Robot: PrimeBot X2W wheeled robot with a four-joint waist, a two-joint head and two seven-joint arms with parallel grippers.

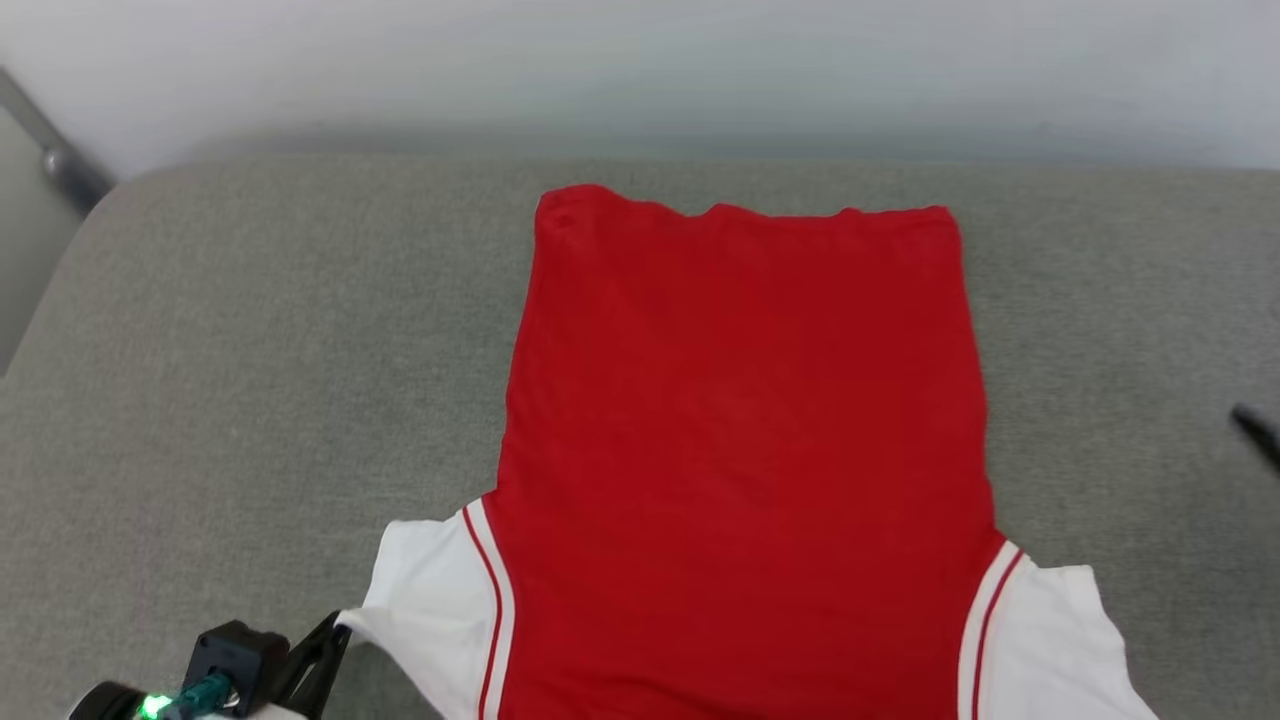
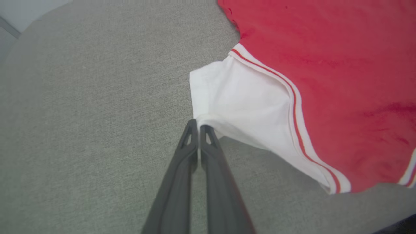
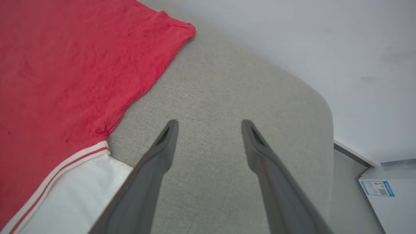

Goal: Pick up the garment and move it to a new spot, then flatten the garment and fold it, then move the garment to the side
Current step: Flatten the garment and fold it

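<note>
Garment (image 1: 745,430) lies flat on the grey cushion (image 1: 250,350), plain red side up, with its bottom edge on the far side. At the garment's left sleeve (image 2: 240,104), the left gripper (image 2: 198,125) is closed tight and pinches the white corner. Just past the garment's right sleeve (image 3: 74,198), the right gripper (image 3: 209,125) is spread wide over bare cushion and holds nothing.

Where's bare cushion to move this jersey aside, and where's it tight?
Widest bare patch: grey cushion left of the jersey, out to the rounded corner. A narrower strip lies right of it, by the open right gripper. Tight: the band between hem and wall, and the left sleeve the left gripper pinches.
</note>
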